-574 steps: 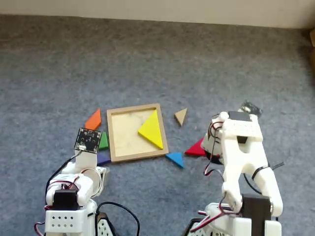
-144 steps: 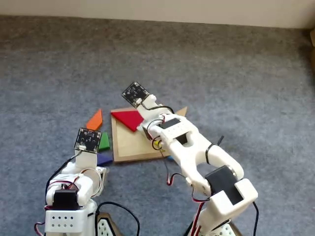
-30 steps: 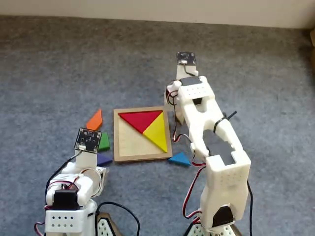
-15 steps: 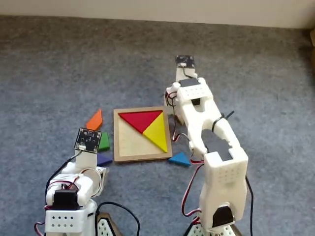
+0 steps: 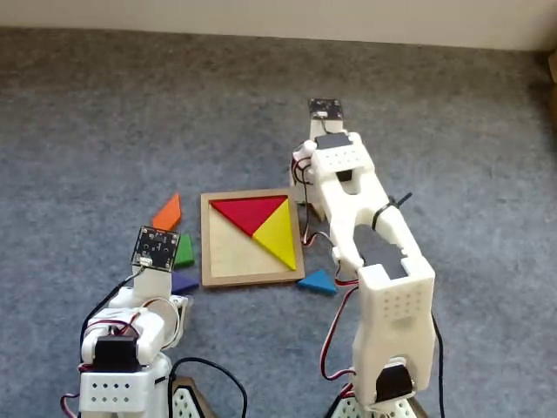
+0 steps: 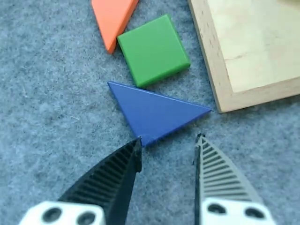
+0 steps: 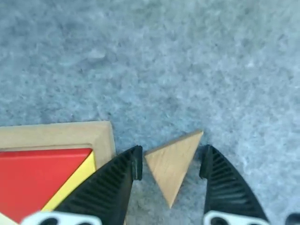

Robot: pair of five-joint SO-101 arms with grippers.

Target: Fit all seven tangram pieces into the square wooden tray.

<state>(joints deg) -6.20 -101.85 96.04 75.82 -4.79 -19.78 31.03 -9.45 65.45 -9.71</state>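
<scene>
The square wooden tray (image 5: 206, 239) holds a red triangle (image 5: 246, 212) and a yellow triangle (image 5: 277, 237). My right gripper (image 7: 171, 160) is open, and its fingers straddle a plain wooden triangle (image 7: 174, 154) on the carpet just off the tray's far right corner (image 7: 101, 133). The right arm (image 5: 344, 178) covers that piece in the high view. My left gripper (image 6: 168, 140) is open just short of a dark blue triangle (image 6: 154, 112), beside a green square (image 6: 153, 50) and an orange parallelogram (image 6: 112, 16).
A light blue triangle (image 5: 318, 281) lies on the carpet near the tray's near right corner. The orange parallelogram (image 5: 166, 211), green square (image 5: 184, 250) and dark blue triangle (image 5: 183, 282) sit left of the tray. Grey carpet stretches away on all sides.
The red triangle went into the tray beside the yellow one. In the last second the right arm edged slightly left and lower over the wooden triangle. The left arm stayed still.
</scene>
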